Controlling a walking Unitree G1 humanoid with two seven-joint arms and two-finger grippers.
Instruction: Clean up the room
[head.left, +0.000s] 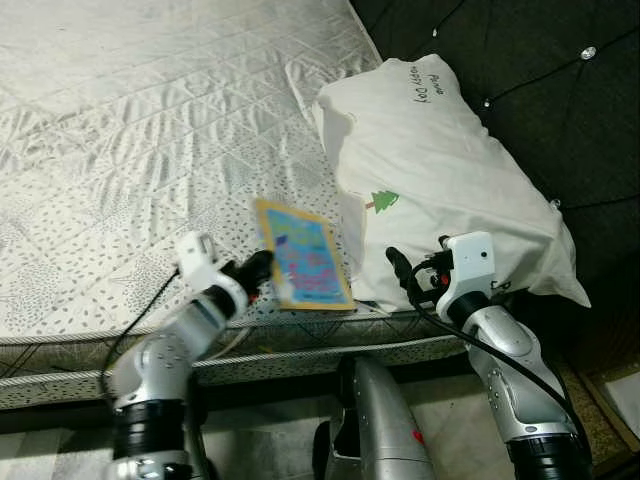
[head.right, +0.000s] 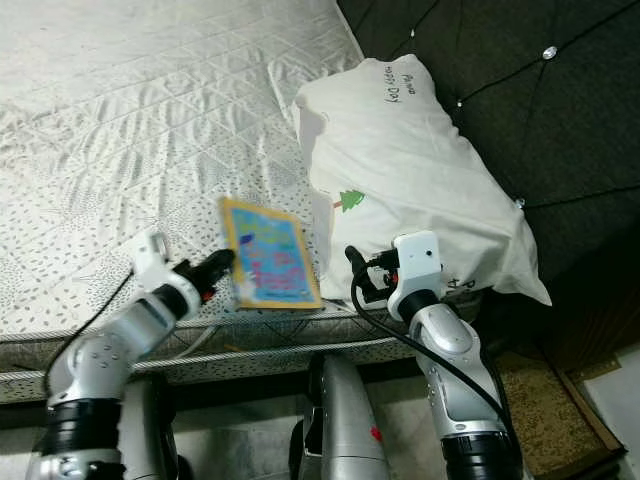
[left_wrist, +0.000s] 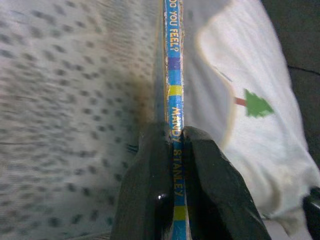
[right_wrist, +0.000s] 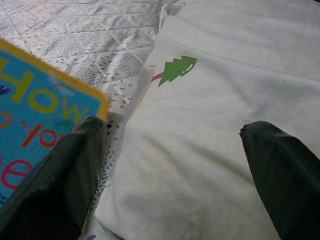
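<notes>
Blue and yellow-edged, the picture book stands clamped by its spine in the left gripper above the bed's edge, just beside the white pillow. The right gripper hovers spread over the pillow.

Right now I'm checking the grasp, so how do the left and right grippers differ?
The left gripper is shut on the spine of the book, holding it at the mattress edge; the right gripper is open and holds nothing. The left gripper points at the book, the right gripper at the white pillow. Both reach over the bed's near edge.
</notes>
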